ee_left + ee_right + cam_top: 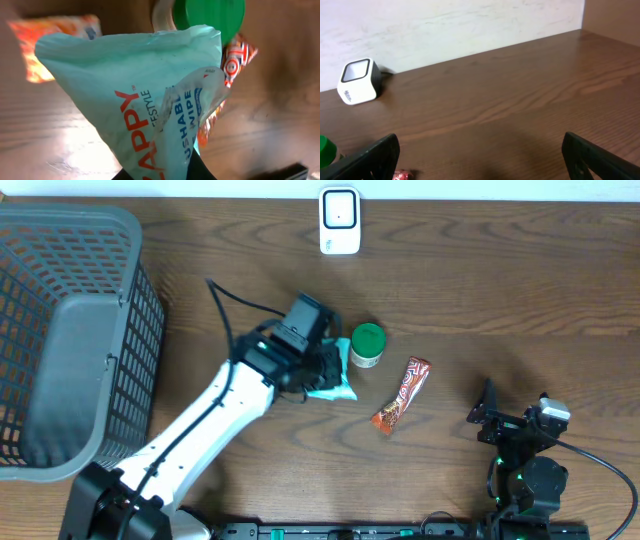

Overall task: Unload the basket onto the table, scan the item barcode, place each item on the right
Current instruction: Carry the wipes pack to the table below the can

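- Dark wood-grain surface (500, 300) fills the overhead view, with a pale wall behind its far edge in the right wrist view.
- Left gripper (325, 370) is out over the middle of the surface, clamped tight on a mint-green wipes packet (338, 387). That's the item in play!
- From the left wrist view the packet fills the picture, red lettering running up its crumpled film and a clear flap peeling at one side. I can't spot a barcode on the face shown.
- Whether the packet is clear of the wood or brushing it, I can't tell.
- Just beside the packet, toward the right edge, stands a small jar with a green lid (367, 345).
- Next along, a red-and-orange snack bar (402, 395) lies flat and slanted, apart from the jar.
- White barcode scanner (340, 220) sits at the middle of the far edge, well apart from the packet.
- Grey mesh basket (140, 330) takes up the left edge.
- Right gripper (515, 412) waits near the near right corner, fingers spread wide, nothing between them.
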Robot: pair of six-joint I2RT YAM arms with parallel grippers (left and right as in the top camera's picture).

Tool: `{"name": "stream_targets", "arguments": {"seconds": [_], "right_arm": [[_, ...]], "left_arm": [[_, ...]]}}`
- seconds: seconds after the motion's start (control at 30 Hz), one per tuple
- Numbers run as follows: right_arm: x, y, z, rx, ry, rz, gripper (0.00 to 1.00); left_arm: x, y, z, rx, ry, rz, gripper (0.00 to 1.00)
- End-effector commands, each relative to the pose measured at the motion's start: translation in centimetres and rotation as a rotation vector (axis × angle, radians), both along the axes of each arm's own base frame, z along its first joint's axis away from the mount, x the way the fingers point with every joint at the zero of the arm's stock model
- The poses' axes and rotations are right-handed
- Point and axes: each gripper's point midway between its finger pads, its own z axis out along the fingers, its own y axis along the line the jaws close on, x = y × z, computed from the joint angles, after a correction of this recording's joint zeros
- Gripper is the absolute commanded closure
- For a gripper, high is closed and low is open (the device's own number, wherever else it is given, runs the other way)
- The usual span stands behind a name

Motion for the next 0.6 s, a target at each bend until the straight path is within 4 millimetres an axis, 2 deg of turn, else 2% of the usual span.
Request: {"name": "stream_targets", "arguments": {"seconds": [0.0,0.2,0.33,0.37,0.4,0.43,0.53,0.57], "right_arm": [[0.0,-0.1,-0.1,-0.011,0.004,-0.005,0.01],[0.0,-0.1,-0.1,-0.011,0.003,-0.005,0.01],[0.0,-0.1,-0.1,-0.011,0.004,-0.005,0.01],[0.0,-0.1,-0.1,-0.011,0.004,-0.005,0.01],[0.0,-0.1,-0.1,-0.011,0.004,-0.005,0.01],[0.0,-0.1,-0.1,-0.011,0.004,-0.005,0.01],[0.0,-0.1,-0.1,-0.011,0.004,-0.005,0.01],[0.0,-0.1,-0.1,-0.011,0.004,-0.005,0.01]], "left_arm": [[-0.9,0.0,-0.7,0.000,0.035,0.039,0.92],[-1.1,0.0,-3.5,-0.019,0.016,0.039,0.92],[-1.8,-0.2,-5.1,-0.021,0.013,0.022,0.91],[-2.0,-0.2,-5.4,-0.020,0.014,0.018,0.83],[-2.2,-0.2,-5.7,-0.020,0.014,0.017,0.63],[-2.2,-0.2,-5.7,-0.019,0.014,0.017,0.56],[-1.5,-0.4,-5.0,-0.026,-0.025,0.005,0.22],[-1.0,-0.4,-4.6,-0.016,-0.054,-0.004,0.04]]}}
